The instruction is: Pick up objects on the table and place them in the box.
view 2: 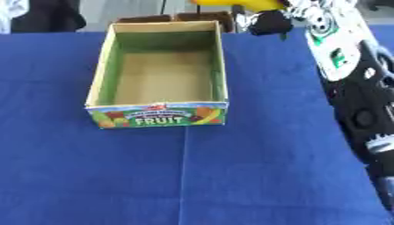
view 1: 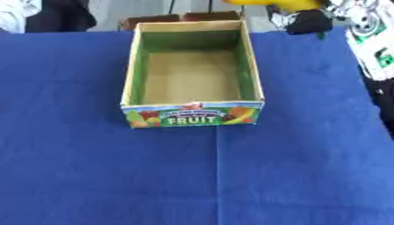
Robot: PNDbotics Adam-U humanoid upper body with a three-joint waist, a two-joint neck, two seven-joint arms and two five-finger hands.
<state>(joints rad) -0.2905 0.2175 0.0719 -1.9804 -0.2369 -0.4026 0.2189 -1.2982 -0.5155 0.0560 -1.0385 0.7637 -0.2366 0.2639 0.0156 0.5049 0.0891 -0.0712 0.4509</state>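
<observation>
The blue cloth (view 1: 292, 176) lies bare around the empty fruit box (view 1: 192, 115), which sits centre toward 12 o'clock. At 1 o'clock the right hand (view 2: 269, 21) seems pinched on a yellow object (view 2: 231, 2) cut off by the edge. The risk, I judge, is a release short of the far wall, dropping it outside; the left hand is unseen, and the grip is too blurred to be sure of.

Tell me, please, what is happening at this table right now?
The robot's right arm reaches in along the right side toward the far edge, where something yellow shows next to its hand; whether the hand holds it cannot be told. The open fruit box sits empty on the blue cloth. The left hand is out of view.
</observation>
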